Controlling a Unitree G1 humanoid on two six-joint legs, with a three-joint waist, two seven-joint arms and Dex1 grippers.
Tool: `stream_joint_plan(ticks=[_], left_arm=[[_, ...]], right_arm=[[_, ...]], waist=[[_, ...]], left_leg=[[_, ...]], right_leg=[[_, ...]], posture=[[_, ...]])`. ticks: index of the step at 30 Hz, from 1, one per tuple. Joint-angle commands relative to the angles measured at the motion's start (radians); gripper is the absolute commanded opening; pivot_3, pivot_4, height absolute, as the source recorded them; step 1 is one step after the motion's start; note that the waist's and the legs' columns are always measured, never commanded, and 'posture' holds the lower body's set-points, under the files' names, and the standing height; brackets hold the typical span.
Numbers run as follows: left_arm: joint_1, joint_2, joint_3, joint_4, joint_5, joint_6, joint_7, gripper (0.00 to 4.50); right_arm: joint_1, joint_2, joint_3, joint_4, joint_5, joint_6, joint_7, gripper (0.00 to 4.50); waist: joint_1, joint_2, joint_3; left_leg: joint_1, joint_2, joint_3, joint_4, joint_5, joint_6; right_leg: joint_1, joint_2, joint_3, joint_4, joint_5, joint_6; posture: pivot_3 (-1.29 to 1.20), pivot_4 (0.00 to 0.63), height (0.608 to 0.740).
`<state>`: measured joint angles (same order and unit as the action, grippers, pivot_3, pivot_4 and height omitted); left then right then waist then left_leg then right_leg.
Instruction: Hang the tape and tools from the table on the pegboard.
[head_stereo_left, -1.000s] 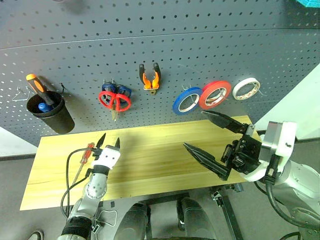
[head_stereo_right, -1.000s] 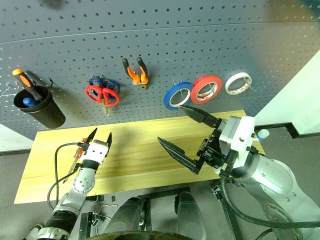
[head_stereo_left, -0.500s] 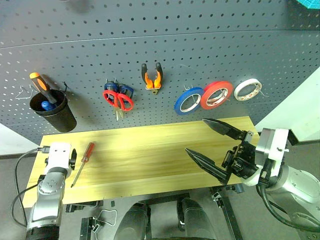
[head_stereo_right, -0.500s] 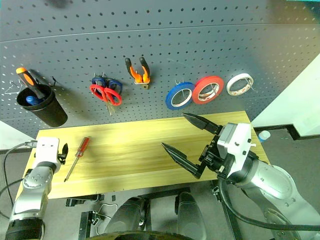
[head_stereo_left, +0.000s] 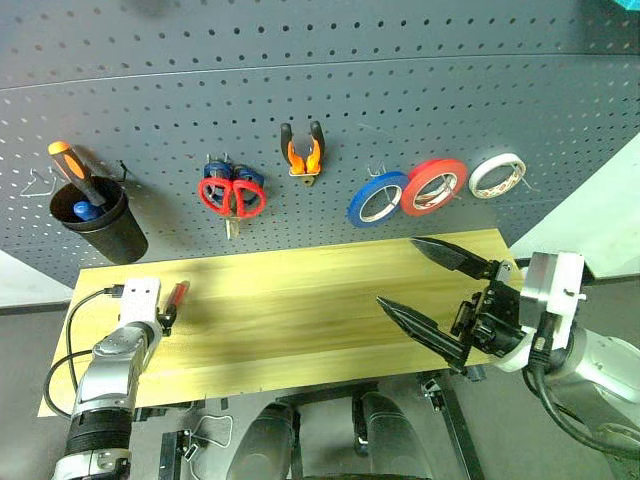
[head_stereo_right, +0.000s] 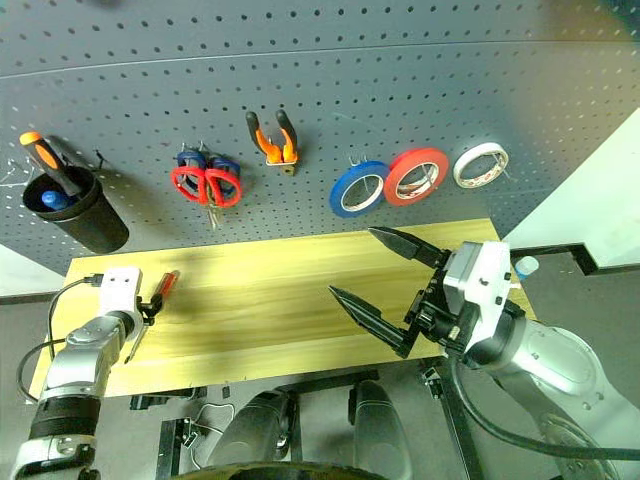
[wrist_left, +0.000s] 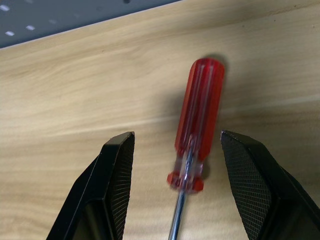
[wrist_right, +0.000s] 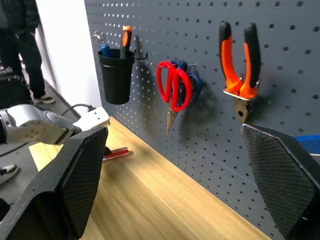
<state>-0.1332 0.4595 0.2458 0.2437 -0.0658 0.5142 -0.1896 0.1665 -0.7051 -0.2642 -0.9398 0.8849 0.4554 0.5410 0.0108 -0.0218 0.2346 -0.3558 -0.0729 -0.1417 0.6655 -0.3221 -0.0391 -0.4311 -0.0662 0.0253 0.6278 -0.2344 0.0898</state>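
Observation:
The red-handled screwdriver (wrist_left: 197, 125) lies flat on the light wooden table (head_stereo_left: 300, 300) near its left end. My left gripper (wrist_left: 176, 137) is open, tilted down over it, one finger on each side of the handle, not touching. My right gripper (head_stereo_left: 398, 272) hangs open and empty above the table's right part. On the dark pegboard (head_stereo_left: 400, 90) hang the blue tape (head_stereo_left: 375, 200), the red-handled scissors (head_stereo_left: 232, 197) and the orange-and-black pliers (head_stereo_left: 301, 152).
A red-orange roll (head_stereo_left: 432, 187) and a white roll (head_stereo_left: 496, 175) hang right of the blue tape. Blue-handled scissors share the red pair's hook. A black cup (head_stereo_left: 98, 228) on the board's left holds an orange-and-black screwdriver. A person's legs (wrist_right: 20, 50) stand beyond the table's left end.
My left hand has swung left and tipped its fingers down; they now straddle the screwdriver's handle, which lay beside the hand before. The right gripper has stayed put, open.

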Motion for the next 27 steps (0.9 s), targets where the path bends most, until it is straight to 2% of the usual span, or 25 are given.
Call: stream_joint_plan(ticks=[1,12,17,20,24,25,27], left_arm=[[-0.025,0.031,0.010,0.056,0.003,-0.018,-0.014,2.84],[-0.070,0.013,-0.008,0.179,0.002,-0.056,-0.022,2.84],[-0.039,-0.020,-0.011,0.142,-0.006,-0.047,-0.017,2.84],[-0.012,-0.038,-0.008,0.114,-0.013,-0.038,-0.016,2.26],[0.030,-0.058,-0.009,0.050,-0.016,-0.007,-0.009,0.95],[0.037,-0.062,-0.005,0.038,-0.019,0.001,-0.007,0.81],[0.062,-0.066,-0.008,0.006,-0.019,0.014,-0.011,0.80]], right_arm=[[0.006,-0.023,-0.031,-0.045,0.046,0.009,-0.015,4.50],[0.032,-0.110,-0.126,-0.066,0.174,0.041,-0.057,4.50],[0.044,-0.144,-0.160,-0.070,0.224,0.048,-0.075,4.50],[0.040,-0.154,-0.164,-0.069,0.238,0.051,-0.086,4.50],[0.031,-0.157,-0.154,-0.065,0.238,0.052,-0.097,4.50],[0.029,-0.156,-0.148,-0.065,0.235,0.052,-0.100,4.50],[0.024,-0.153,-0.140,-0.061,0.228,0.052,-0.102,4.50]], waist=[[0.000,0.001,0.006],[0.001,0.000,0.037],[-0.005,0.005,0.041],[-0.007,0.005,0.041],[-0.013,0.005,0.041],[-0.017,0.005,0.041],[-0.022,0.005,0.041]], left_leg=[[0.000,0.000,0.000,0.000,0.000,0.000],[-0.002,0.000,0.000,-0.001,0.000,0.001],[-0.003,0.000,0.000,-0.002,-0.001,0.001],[-0.003,0.000,0.000,-0.002,-0.001,0.001],[-0.003,0.000,0.001,-0.003,-0.001,0.001],[-0.003,0.000,0.001,-0.003,-0.001,0.001],[-0.003,0.000,0.000,-0.003,-0.001,0.002]], right_leg=[[0.000,0.000,0.000,0.000,0.000,0.000],[-0.002,-0.001,0.001,-0.001,0.000,0.000],[-0.002,-0.001,0.001,-0.003,0.000,0.000],[-0.002,-0.001,0.001,-0.004,0.000,0.000],[-0.002,-0.001,0.001,-0.005,0.000,0.000],[-0.002,-0.001,0.001,-0.005,0.000,0.000],[-0.001,-0.001,0.001,-0.005,0.000,0.001]], posture=[[0.00,0.284,0.727],[-0.07,0.320,0.727],[-0.08,0.327,0.727],[-0.08,0.327,0.727],[-0.08,0.324,0.727],[-0.07,0.322,0.727],[-0.07,0.320,0.727]])
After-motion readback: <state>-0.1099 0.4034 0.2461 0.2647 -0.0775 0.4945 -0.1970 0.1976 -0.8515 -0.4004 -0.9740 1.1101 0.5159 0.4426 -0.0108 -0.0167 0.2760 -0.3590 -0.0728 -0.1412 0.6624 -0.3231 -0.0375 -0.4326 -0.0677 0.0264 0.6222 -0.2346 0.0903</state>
